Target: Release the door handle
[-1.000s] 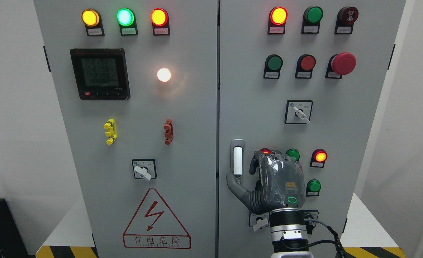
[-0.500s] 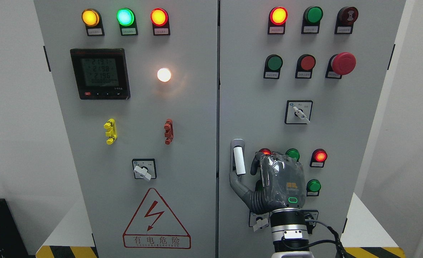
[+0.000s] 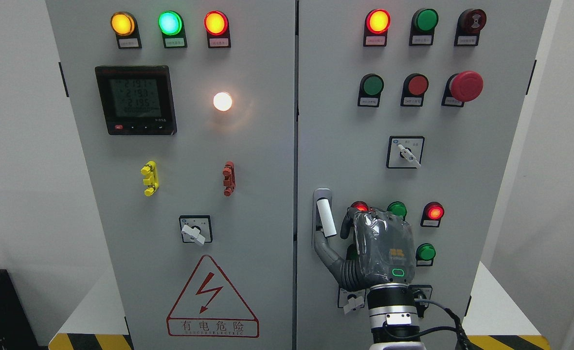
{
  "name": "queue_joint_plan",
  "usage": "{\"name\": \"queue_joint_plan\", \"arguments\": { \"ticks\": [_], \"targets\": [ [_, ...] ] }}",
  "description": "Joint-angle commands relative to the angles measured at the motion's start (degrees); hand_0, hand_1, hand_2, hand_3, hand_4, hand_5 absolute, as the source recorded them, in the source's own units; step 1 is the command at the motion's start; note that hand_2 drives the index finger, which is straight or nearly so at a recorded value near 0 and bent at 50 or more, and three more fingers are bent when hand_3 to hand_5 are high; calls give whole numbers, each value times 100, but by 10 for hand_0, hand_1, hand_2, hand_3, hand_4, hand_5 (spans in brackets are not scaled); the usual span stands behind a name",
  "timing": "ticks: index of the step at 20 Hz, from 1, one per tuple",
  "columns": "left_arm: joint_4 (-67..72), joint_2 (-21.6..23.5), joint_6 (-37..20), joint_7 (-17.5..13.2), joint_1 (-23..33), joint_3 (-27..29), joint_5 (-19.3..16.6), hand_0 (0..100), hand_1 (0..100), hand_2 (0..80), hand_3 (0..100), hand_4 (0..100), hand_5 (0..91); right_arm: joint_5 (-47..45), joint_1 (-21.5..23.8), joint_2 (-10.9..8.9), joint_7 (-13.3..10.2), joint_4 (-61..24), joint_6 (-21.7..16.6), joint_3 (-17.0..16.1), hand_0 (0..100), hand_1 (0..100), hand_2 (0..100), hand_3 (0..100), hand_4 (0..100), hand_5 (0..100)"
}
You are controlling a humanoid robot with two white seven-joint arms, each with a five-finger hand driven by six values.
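White walls flank a grey two-door electrical cabinet (image 3: 248, 160); its top and base are cut off by the frame; small labels under the indicator lamps are too blurred to read; the red warning triangle (image 3: 212, 297) reads "有电危险"; the right hand (image 3: 365, 243) partly hides buttons, thumb under the tilted white door handle (image 3: 326, 218), fingers curled beside it.

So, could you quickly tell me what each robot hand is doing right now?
Right robot hand: thumb against the white door handle, other fingers curled beside it; whether it grips cannot be told.
Left robot hand: not in view.
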Motion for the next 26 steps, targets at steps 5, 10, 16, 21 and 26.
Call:
{"name": "queue_joint_plan", "arguments": {
  "ticks": [5, 10, 16, 21, 26],
  "targets": [
    [0, 0, 6, -3, 0, 0, 0, 0, 0, 31, 175, 127, 0, -15, 49, 31, -31, -46, 3, -13, 400, 454, 716, 954, 741, 718],
    [9, 0, 6, -3, 0, 0, 0, 0, 0, 32, 173, 127, 0, -15, 49, 40, -31, -63, 3, -31, 404, 455, 715, 953, 739, 717],
    [0, 0, -3, -3, 0, 0, 0, 0, 0, 32, 172, 127, 0, -15, 58, 31, -40, -81, 3, -75, 401, 454, 715, 953, 739, 718],
    [0, 0, 6, -3, 0, 0, 0, 0, 0, 31, 171, 127, 0, -15, 58, 31, -40, -81, 3, -127, 406, 457, 714, 953, 745, 723],
    [0, 0, 6, -3, 0, 0, 0, 0, 0, 32, 171, 127, 0, -15, 84, 23, -40, -72, 3, -136, 407, 467, 714, 953, 747, 723]
  ]
}}
